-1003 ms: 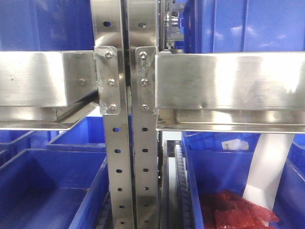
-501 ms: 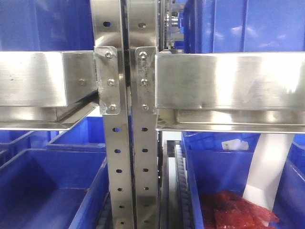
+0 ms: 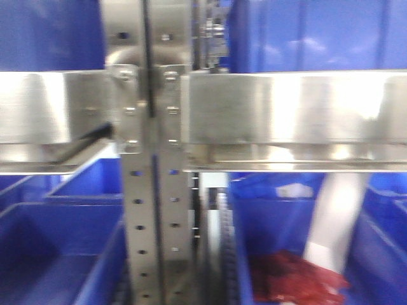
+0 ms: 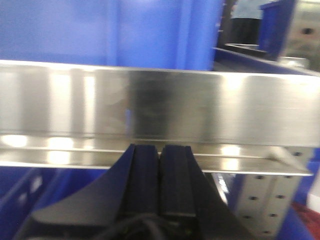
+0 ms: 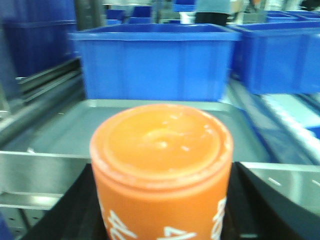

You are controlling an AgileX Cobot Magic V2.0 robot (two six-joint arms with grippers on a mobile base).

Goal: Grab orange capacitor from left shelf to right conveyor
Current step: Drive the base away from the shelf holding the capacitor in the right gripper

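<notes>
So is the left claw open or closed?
Shut. The left gripper has its two black fingers pressed flat together, with nothing between them.

Illegible white print on orange capacitor [image 5: 161,170]

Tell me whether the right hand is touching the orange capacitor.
Touching. Right wrist view: fingers of the right hand press both sides of the orange capacitor, no gap.
</notes>
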